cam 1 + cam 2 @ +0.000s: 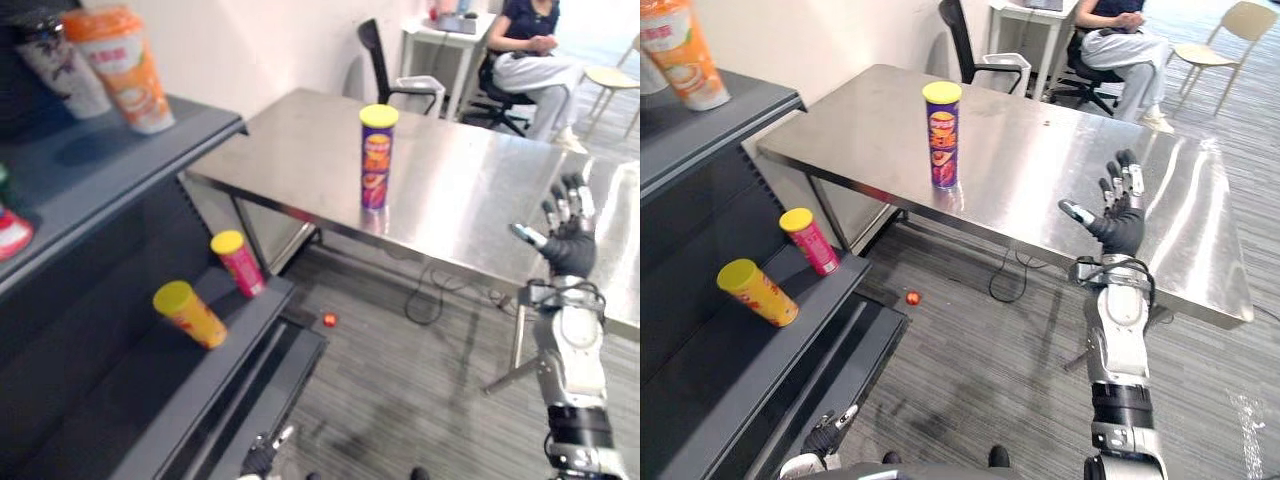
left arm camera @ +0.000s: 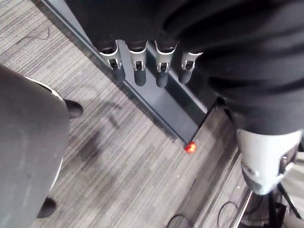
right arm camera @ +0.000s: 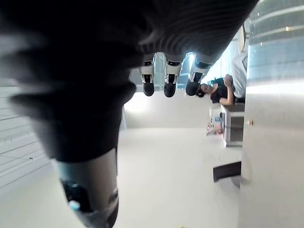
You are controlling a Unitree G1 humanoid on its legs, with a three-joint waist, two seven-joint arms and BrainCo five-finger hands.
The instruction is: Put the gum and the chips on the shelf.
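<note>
Fingers (image 1: 1128,170) of the right hand (image 1: 1120,228) straight and fanned apart, thumb out to the side, grasping nothing, raised over the near edge of the steel table (image 1: 1040,170). Left hand (image 1: 823,440) low beside the foot of the dark shelf unit (image 1: 790,340), fingers loose and nearly straight in its wrist view, empty, above the grey carpet.

Purple chips can (image 1: 943,135) with a yellow lid upright on the table top, well apart from both hands and not yet on the shelf. On the lower shelf, a pink canister (image 1: 810,240) and a yellow canister (image 1: 758,292), both yellow-lidded and upright, near each other but not touching. Impossible to tell whether either of these holds the gum.

On the upper shelf, an orange cup (image 1: 125,65) beside a white cup (image 1: 65,65), both upright. Small red ball (image 1: 911,297) on the carpet by the corner of the shelf base. Beyond the table, an empty black chair (image 1: 965,40) and a person (image 1: 1120,40) seated at a white desk, with a beige chair (image 1: 1230,35) off to the right.
</note>
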